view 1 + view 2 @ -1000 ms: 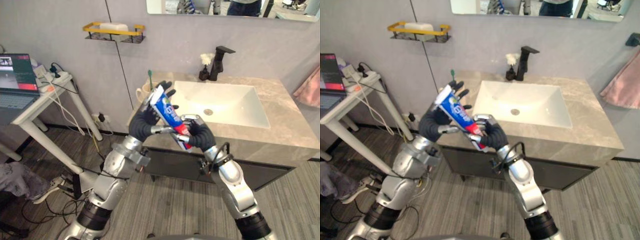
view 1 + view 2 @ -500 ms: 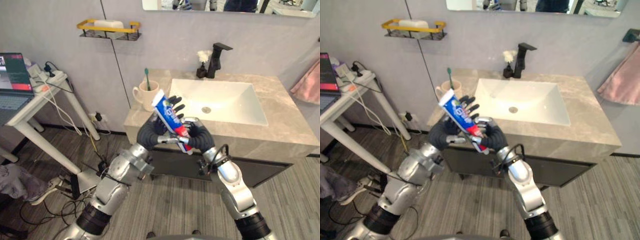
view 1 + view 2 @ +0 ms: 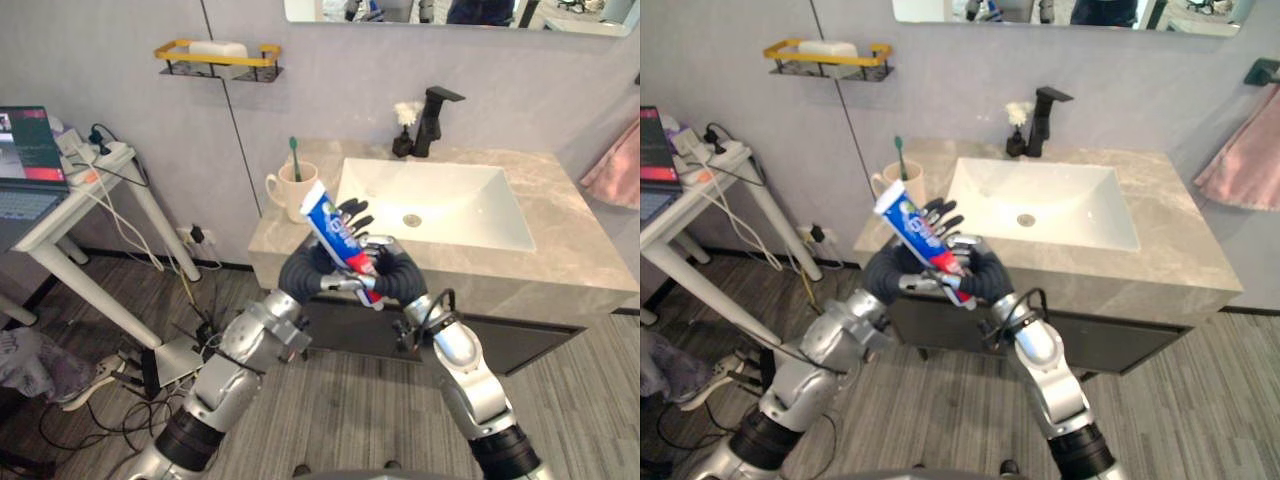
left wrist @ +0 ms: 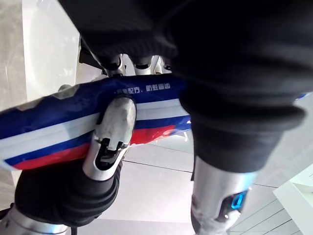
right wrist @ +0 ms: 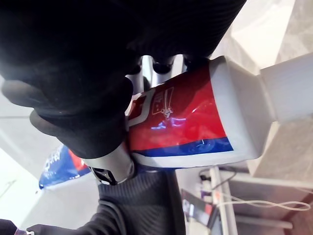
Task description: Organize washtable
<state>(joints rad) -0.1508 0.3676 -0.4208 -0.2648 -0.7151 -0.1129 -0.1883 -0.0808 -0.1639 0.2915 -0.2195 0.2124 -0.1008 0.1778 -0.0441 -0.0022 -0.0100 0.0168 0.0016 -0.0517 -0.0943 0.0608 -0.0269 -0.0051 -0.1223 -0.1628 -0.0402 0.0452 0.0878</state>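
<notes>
Since a second ago the whole picture has shifted, so the head camera has moved. Against the counter, though, both hands and the tube seem to have come down off the mug, which now stands mostly clear. In the left eye view, the left hand (image 3: 306,272) and right hand (image 3: 397,276) meet in front of the washtable counter (image 3: 560,235), near its front edge. The right hand alone holds a toothpaste tube (image 3: 333,228), aslant with its crimped end up toward the mug (image 3: 293,190) and its green toothbrush (image 3: 295,153). The sink (image 3: 465,212) and black faucet (image 3: 432,122) lie beyond. The right eye view shows the same one-handed grip. In the left wrist view the tube runs across, with silver fingers behind it and one pressed over its front. In the right wrist view the right hand's fingers wrap the tube's red end, beside the white cap (image 5: 288,88). The tidying looks midway at best: the brush sits in its mug, but the tube is in the air, not yet set down.
</notes>
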